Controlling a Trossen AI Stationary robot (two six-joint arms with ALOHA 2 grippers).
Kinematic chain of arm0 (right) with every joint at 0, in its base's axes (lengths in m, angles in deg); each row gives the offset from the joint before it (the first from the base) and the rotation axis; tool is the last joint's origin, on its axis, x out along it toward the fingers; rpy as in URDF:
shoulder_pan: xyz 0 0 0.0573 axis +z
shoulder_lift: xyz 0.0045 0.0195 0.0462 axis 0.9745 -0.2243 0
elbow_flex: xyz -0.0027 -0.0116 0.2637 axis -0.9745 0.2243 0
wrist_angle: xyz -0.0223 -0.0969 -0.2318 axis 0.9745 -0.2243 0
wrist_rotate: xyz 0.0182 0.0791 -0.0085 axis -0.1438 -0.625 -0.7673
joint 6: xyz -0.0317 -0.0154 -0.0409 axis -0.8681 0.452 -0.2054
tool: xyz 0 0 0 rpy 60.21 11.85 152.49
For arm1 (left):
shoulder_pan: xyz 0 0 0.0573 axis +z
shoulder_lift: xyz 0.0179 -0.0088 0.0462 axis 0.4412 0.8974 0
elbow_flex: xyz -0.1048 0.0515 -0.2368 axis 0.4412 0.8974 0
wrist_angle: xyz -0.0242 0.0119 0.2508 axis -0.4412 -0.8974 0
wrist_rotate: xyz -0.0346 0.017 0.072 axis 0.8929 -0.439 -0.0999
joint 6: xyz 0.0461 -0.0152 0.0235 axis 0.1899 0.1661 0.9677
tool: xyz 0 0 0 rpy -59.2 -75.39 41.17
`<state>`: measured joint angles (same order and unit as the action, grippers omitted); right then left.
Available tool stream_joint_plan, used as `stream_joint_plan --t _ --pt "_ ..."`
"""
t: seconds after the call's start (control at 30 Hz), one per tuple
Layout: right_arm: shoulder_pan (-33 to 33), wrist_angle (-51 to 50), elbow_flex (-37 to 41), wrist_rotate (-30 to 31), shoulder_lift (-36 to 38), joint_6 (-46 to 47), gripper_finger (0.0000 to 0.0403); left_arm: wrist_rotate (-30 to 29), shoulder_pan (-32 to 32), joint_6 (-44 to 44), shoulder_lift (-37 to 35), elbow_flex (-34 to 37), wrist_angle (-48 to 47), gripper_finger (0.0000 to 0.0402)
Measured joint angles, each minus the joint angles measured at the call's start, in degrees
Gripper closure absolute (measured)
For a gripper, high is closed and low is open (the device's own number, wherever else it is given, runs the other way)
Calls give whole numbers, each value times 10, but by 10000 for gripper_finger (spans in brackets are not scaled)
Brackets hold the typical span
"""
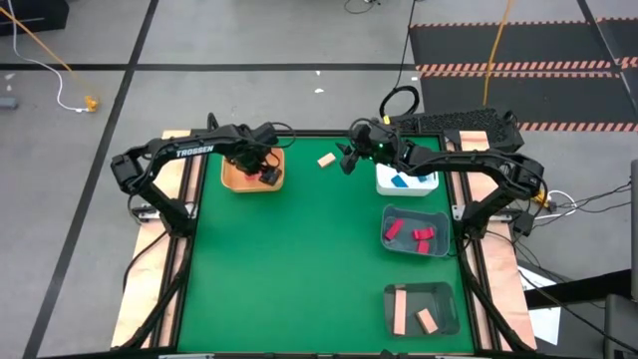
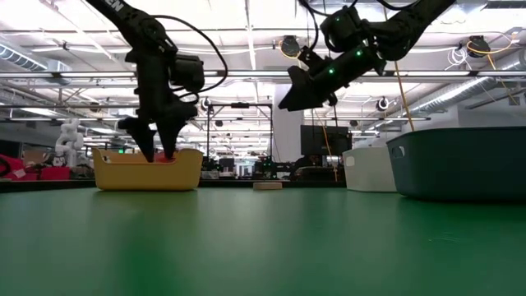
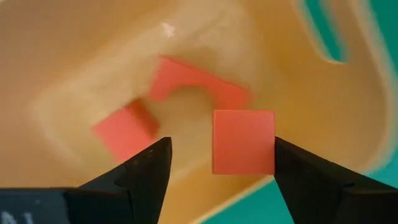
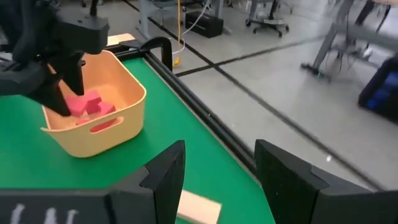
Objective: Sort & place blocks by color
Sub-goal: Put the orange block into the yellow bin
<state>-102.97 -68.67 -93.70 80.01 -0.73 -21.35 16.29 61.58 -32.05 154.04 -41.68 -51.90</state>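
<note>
Green table mat (image 1: 299,269) fills centre frame; upper left on it an orange-tan tray (image 1: 235,178) holding red-pink blocks (image 3: 242,142), with a pale tan wood block (image 1: 325,160) at upper centre. Right side: white tray (image 1: 385,184) with blue blocks (image 1: 401,180), below it a grey tray (image 1: 391,239) with red blocks (image 1: 394,230), and at lower right a dark grey tray (image 1: 446,311) with pale tan blocks (image 1: 399,309). Both arms black; floor grey with black lines, red-and-black striped matting (image 1: 518,68) at upper right.

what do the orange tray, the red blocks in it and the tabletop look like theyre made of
Orange tray: likely moulded plastic, going by its smooth rounded walls, slotted handle and soft sheen.
Red blocks: flat matte faces with crisp edges, probably painted wood, though foam or plastic can't be ruled out.
Tabletop: an even green surface with a dull finish, possibly a mat or felt-like covering.
</note>
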Motion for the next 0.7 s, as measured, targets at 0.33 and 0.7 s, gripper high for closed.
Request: stream_joint_plan --t 0.33,0.7 --pt "1 12 0 0 -1 -5 218 -46 -11 7 0 0 -14 173" --pt "2 10 0 4 -1 -7 218 -39 -11 30 0 0 35 174"
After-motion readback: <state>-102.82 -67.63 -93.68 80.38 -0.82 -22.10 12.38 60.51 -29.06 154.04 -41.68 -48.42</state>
